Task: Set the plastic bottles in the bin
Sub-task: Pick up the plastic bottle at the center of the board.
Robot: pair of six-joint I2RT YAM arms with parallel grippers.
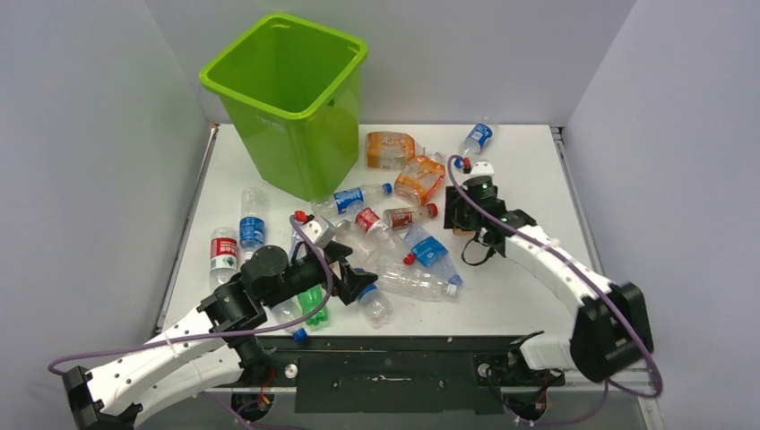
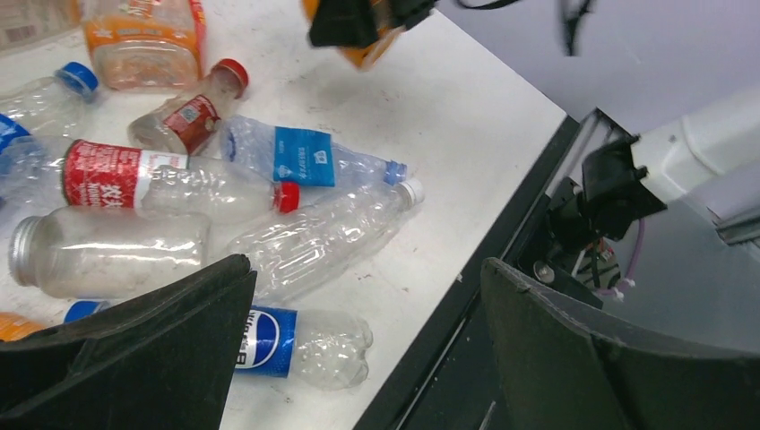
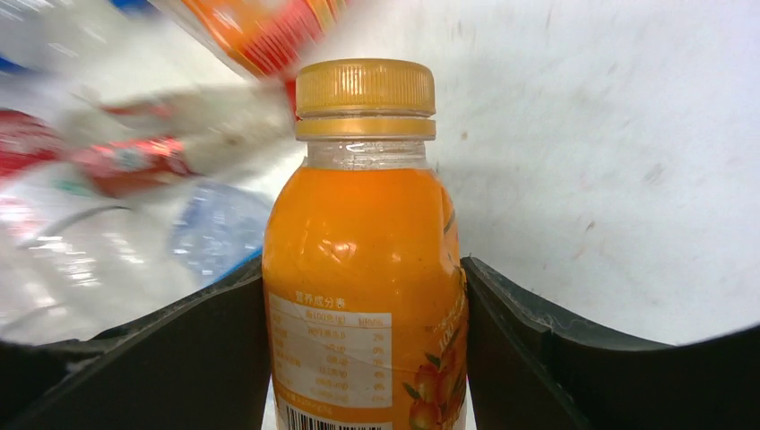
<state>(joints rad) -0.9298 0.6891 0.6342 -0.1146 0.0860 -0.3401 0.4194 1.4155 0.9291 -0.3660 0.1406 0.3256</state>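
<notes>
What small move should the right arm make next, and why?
Probably lift straight up: the fingers of the right gripper press both sides of the orange plastic bottle with a yellow cap, and the tall lime-green plastic bin stands beyond other scattered bottles.

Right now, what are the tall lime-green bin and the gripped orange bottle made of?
Tall lime-green bin: moulded plastic, probably; uniform colour, soft sheen. Orange bottle: likely clear glossy plastic, see-through neck, sharp reflections; ribbed yellow cap looks plastic too.
</notes>
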